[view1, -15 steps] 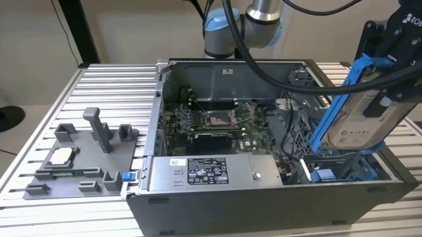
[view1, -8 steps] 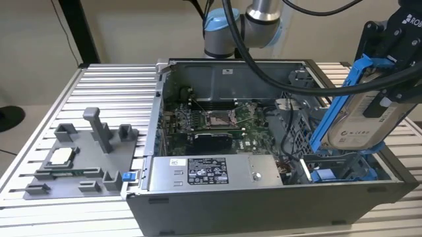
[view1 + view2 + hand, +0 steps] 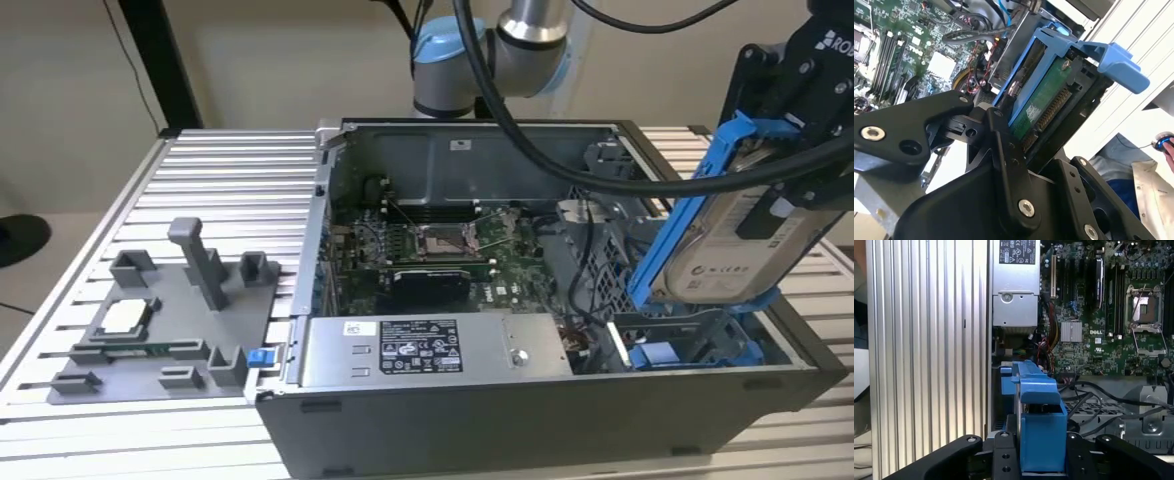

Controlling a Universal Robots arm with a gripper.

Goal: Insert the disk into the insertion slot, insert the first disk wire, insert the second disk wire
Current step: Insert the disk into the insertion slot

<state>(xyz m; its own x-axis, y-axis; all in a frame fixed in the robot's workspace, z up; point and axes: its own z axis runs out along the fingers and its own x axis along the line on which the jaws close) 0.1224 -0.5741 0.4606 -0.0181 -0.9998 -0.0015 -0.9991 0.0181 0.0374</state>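
Black gripper [image 3: 781, 200] at exterior view's upper right, clamped firmly on disk [image 3: 714, 245]. Disk sits in blue carrier, held upright in air, lower end pointing down to insertion slot [image 3: 694, 352], not yet inside. Upright hold probably serves to match carrier edges with slot's blue rails. Slot lies in computer case [image 3: 534, 425], lower right, beside power-supply box [image 3: 414, 350].

Silver-grey tubular arm [image 3: 461, 55], pale-blue joint caps. Thick black cables [image 3: 491, 95] trail alongside. Matte black hand [image 3: 781, 195]: angular link plates, silver socket screws [image 3: 1026, 207] at pivots.
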